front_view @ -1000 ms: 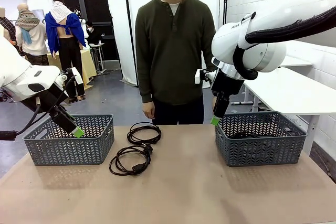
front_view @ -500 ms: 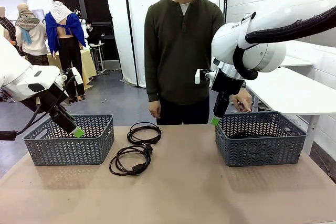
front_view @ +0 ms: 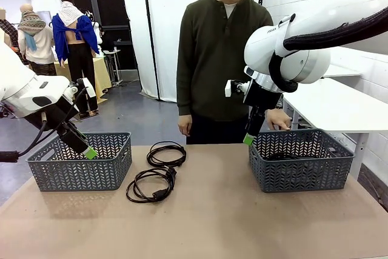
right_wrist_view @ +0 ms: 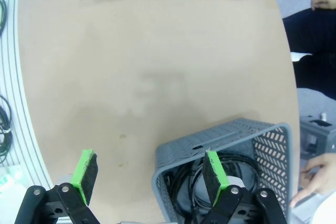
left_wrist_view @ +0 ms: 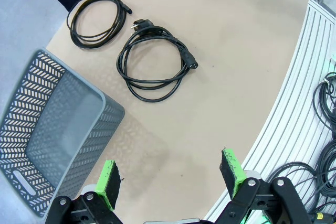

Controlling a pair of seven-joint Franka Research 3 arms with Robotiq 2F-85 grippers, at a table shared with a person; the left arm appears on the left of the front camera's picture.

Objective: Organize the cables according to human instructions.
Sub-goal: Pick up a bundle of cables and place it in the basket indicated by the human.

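Hovering wide open and empty, the left gripper (left_wrist_view: 170,178) and right gripper (right_wrist_view: 148,174) leave the far cable (front_view: 166,144) and near cable (front_view: 159,195) coiled on the table (front_view: 242,222), unsorted; a sorted cable (right_wrist_view: 247,169) already lies in the right basket (front_view: 300,175).

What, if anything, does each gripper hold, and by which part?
Nothing is held: the left gripper and the right gripper both stand open and empty.

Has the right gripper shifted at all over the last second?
No. The right gripper hangs at the same spot, by the left edge of the right basket.
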